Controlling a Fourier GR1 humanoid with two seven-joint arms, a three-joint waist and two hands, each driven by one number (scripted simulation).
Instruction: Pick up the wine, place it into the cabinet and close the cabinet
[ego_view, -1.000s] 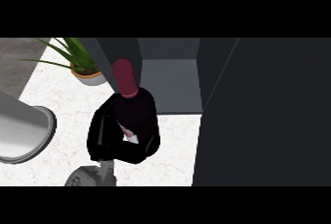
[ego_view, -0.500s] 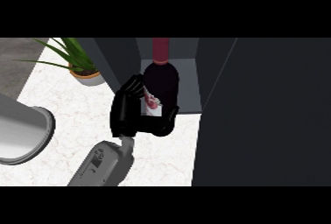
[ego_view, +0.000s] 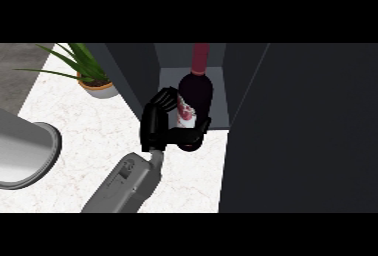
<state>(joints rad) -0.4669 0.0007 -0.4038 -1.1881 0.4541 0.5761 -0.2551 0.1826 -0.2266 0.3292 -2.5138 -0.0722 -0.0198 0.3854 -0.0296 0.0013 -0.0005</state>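
The wine bottle is dark with a maroon neck and a white and red label. It is held upright just in front of the open cabinet, its base at the front edge of the opening. My left hand is shut on the bottle's lower body from the left, fingers curled behind it and the thumb across its front. The base is not yet on the cabinet floor. The cabinet door stands open as a wide dark panel on the right. My right hand shows nowhere.
A potted plant stands on the white marble counter left of the cabinet. A large grey round object is cut off by the left edge. The open door fills the right half of the view.
My left hand has carried the bottle up and to the right, over the counter towards the cabinet opening. My forearm now reaches further in.
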